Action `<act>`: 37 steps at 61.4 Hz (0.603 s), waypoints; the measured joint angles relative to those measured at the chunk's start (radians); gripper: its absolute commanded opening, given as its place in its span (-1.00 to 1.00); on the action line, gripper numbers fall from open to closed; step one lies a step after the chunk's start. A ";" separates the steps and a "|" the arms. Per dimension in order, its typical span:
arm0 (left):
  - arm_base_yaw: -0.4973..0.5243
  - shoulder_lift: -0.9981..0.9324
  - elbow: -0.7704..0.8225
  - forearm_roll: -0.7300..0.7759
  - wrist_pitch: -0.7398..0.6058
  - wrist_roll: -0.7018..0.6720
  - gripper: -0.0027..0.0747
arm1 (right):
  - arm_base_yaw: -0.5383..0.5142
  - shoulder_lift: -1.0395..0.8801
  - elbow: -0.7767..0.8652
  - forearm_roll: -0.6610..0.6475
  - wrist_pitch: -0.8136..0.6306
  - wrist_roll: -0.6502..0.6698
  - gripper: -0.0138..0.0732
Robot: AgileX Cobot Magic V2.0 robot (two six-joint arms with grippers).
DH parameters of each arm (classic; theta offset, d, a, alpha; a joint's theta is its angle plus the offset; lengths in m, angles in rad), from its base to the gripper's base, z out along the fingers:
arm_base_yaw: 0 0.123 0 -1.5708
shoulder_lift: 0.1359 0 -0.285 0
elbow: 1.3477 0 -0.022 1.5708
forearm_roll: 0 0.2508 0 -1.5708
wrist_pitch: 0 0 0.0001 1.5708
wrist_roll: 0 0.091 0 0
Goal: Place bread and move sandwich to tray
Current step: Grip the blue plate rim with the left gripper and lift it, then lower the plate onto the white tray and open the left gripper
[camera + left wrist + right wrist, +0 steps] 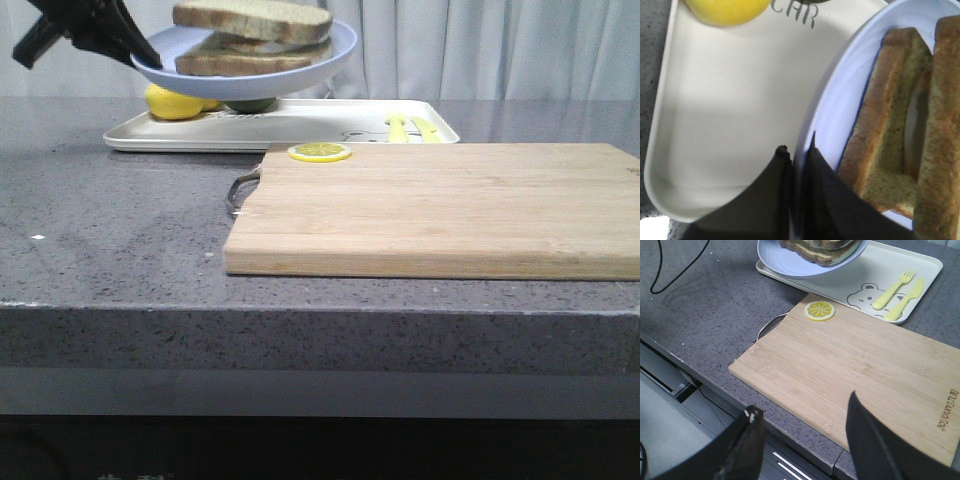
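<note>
the sandwich (252, 38) is sitting on the light-blue plate (330, 55), which is hanging in the air above the white tray (300, 125). the left gripper (796, 152) is pinching the plate's rim. the right gripper (802, 432) is hovering with fingers spread over the wooden cutting board (440, 205), where a lemon slice (320, 152) is lying.

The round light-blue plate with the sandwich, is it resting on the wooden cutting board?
No, the round light-blue plate is held up over the white tray.
</note>
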 measured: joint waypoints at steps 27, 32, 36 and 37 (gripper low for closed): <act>0.000 0.099 -0.009 0.000 0.004 -0.103 -0.96 | 0.000 0.000 0.000 0.000 0.000 0.000 0.24; 0.000 0.099 -0.009 0.000 0.005 -0.103 -0.82 | 0.000 0.000 0.000 0.000 0.000 0.000 0.24; 0.000 0.099 -0.011 -0.002 0.005 -0.104 -0.63 | 0.000 0.000 0.000 0.000 0.000 0.000 0.24; 0.000 0.099 -0.011 -0.003 0.005 -0.107 -0.56 | 0.000 0.000 0.000 0.000 0.000 0.000 0.24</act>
